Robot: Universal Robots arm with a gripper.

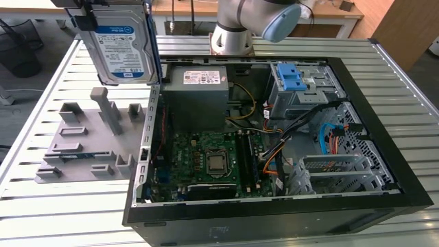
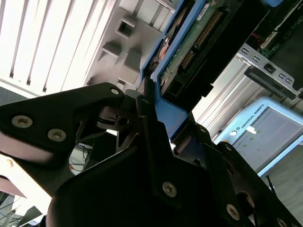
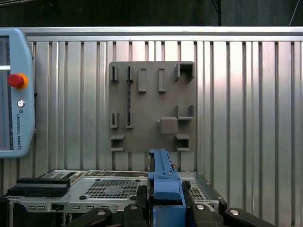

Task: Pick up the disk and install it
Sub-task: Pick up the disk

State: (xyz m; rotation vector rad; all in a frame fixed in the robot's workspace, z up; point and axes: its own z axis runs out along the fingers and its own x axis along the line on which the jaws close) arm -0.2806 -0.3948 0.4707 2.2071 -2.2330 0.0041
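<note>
Pick done: disk (image 1: 127,46) aloft at upper left of exterior view, gripper (image 2: 154,113) clamped on its blue bracket. Install left to do; disk well clear of the open computer case (image 1: 274,221), no bay reached.

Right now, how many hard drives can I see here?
1. The disk is held up in the gripper, to the exterior view's left of the open computer case. More may hide inside it.

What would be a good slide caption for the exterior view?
Gripper holds the hard drive upright, raised clear of the grey fixture plate, beside the open computer case.
</note>
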